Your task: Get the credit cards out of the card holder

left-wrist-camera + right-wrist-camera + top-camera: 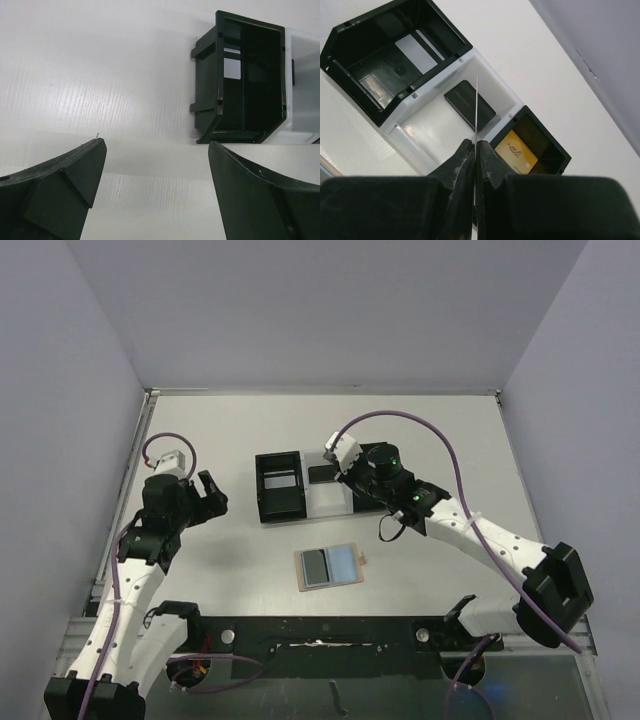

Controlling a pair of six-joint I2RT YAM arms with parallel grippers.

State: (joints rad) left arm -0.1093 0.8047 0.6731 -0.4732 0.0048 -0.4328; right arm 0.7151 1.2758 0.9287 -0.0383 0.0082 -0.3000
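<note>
Tabletop (220, 430) bears card holder (330, 566), apart from right gripper (475, 144) seemingly pinching card (476, 100).

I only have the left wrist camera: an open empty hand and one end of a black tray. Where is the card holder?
Observer: The card holder lies open on the table, on the near side of the tray, blue-grey panels up.
Operator: And the right hand?
Observer: The right hand is shut on a thin card, seen edge-on, above the tray's white middle compartment.
Operator: Any card in the tray?
Observer: A gold card lies in its black right-end compartment.
</note>
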